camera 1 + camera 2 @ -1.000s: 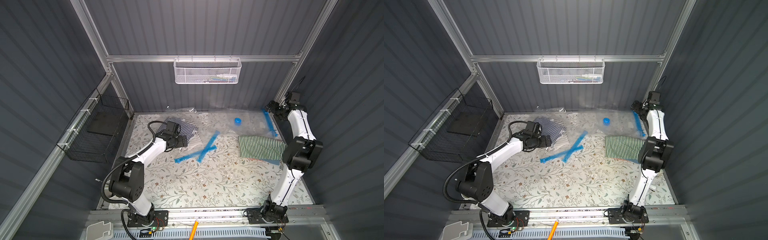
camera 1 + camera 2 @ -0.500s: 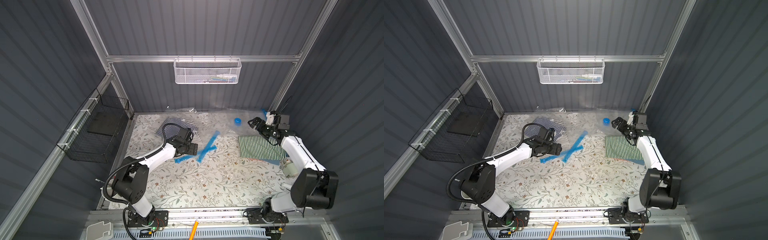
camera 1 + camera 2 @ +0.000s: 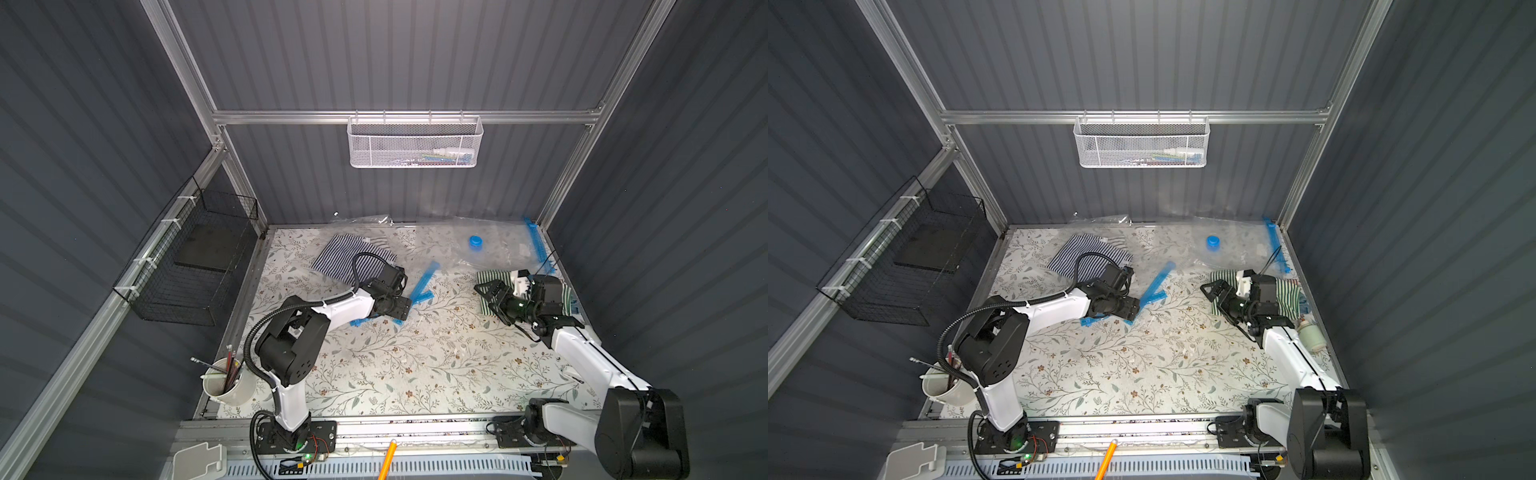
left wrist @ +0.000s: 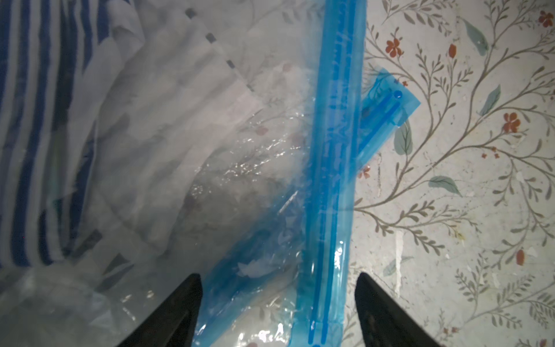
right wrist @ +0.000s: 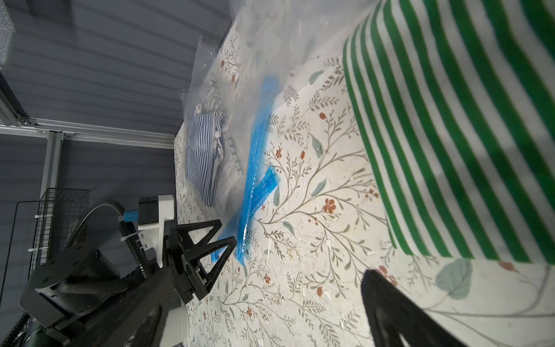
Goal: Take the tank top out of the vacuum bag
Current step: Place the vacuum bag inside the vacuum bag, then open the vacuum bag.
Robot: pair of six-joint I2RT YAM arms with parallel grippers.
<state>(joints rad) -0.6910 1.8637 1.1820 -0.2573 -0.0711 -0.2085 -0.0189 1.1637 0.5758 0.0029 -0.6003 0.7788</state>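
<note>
**A:** Where's the tank top?

**B:** The blue-striped tank top (image 3: 345,259) is inside the clear vacuum bag (image 4: 225,180), at the back of the floral table (image 3: 415,365).

**A:** Any grip yet?

**B:** No. The left gripper (image 4: 277,278) has its jaws apart astride the blue zip strip (image 4: 333,150), pinching nothing. I'd pinch one lip only and lift it. The right gripper (image 3: 492,291) is spread and empty beside a green-striped garment (image 5: 450,135). It should come over and pin the bag.
</note>
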